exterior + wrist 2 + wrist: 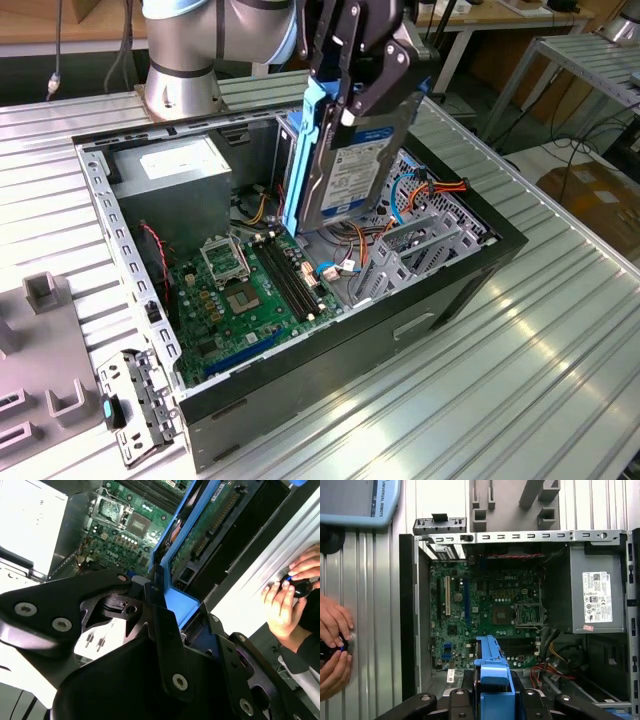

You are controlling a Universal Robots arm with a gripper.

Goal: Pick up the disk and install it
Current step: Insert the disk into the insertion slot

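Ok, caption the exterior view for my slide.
Claw grips the disk on edge over the open computer case.

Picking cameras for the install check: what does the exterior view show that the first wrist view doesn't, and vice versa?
Exterior view: the disk, label face out, upright, clamped by the gripper over the open case. First wrist view: a person's hands beside the case, plus a blue-edged pendant corner. Both: motherboard, power supply, the disk's blue rail.

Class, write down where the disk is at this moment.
In the exterior view's upper middle, the disk stands on edge in the gripper over the open computer case, with the grey power supply to the exterior view's left.
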